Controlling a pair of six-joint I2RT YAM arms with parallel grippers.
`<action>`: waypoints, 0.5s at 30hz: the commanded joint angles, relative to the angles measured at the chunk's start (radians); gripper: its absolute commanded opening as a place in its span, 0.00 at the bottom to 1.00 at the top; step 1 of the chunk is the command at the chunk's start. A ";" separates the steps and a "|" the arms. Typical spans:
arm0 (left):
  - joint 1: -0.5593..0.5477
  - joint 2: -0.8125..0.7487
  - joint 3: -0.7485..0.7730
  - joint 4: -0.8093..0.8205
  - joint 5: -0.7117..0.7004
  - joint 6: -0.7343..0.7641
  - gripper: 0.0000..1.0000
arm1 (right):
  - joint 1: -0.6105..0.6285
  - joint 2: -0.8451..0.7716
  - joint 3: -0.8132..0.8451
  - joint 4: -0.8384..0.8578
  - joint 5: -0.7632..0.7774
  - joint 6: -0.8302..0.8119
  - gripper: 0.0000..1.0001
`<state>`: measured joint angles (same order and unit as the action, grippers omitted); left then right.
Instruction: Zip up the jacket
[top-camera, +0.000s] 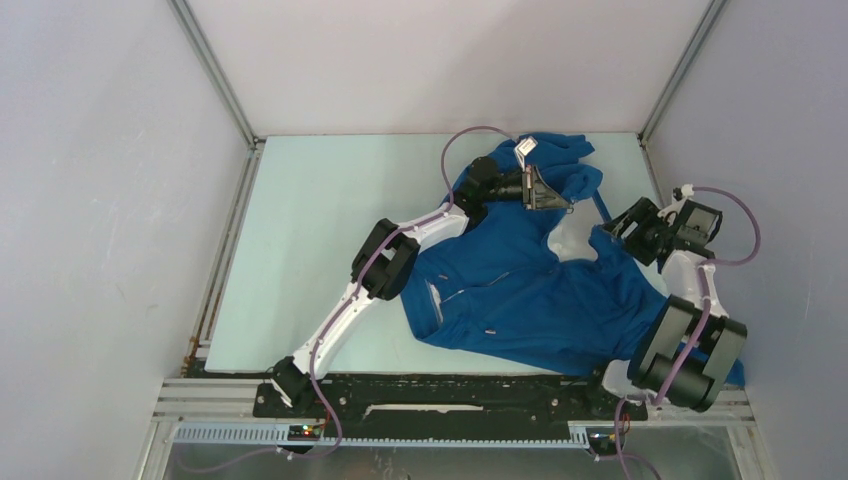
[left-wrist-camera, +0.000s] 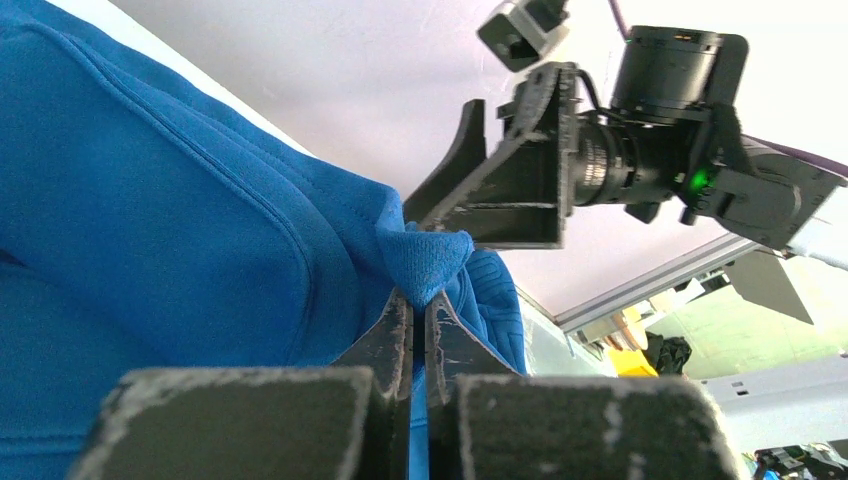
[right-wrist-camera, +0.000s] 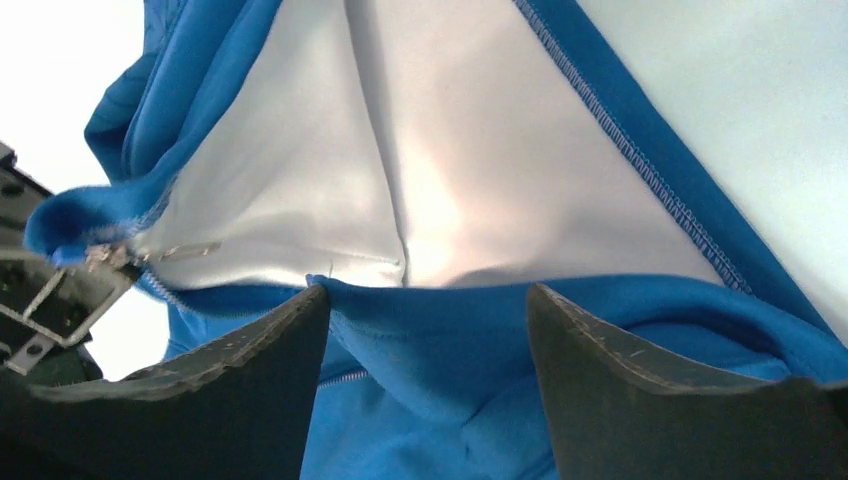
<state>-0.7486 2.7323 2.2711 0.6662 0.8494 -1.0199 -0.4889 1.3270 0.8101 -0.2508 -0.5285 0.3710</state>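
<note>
The royal-blue jacket (top-camera: 520, 290) lies crumpled on the right half of the table, with its pale lining (right-wrist-camera: 400, 150) turned up near the collar. My left gripper (top-camera: 568, 200) reaches over it from the left. Its jaws (left-wrist-camera: 420, 300) are shut on a small peak of blue fabric at the jacket's edge. My right gripper (top-camera: 612, 228) faces it from the right and shows as a dark wedge in the left wrist view (left-wrist-camera: 500, 190). That gripper (right-wrist-camera: 427, 290) is open, its two fingers astride a folded blue edge. A short stretch of zipper teeth (right-wrist-camera: 345, 378) shows below the fold.
Pale table surface (top-camera: 320, 230) lies bare to the left of the jacket. White enclosure walls and metal corner posts (top-camera: 215, 70) stand close around. A black rail (top-camera: 450, 395) runs along the near edge. The right arm's cable (top-camera: 740, 220) loops near the right wall.
</note>
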 joint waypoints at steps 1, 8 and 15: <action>-0.003 -0.012 0.061 0.018 0.026 0.006 0.00 | -0.017 0.090 0.006 0.153 -0.064 0.030 0.68; -0.003 -0.011 0.064 0.018 0.026 0.006 0.00 | -0.023 0.090 -0.003 0.159 -0.108 -0.020 0.72; -0.004 -0.009 0.067 0.016 0.024 0.007 0.00 | -0.020 0.066 -0.055 0.213 -0.176 0.007 0.65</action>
<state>-0.7486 2.7323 2.2711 0.6666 0.8497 -1.0199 -0.5064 1.4220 0.7795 -0.1112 -0.6411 0.3744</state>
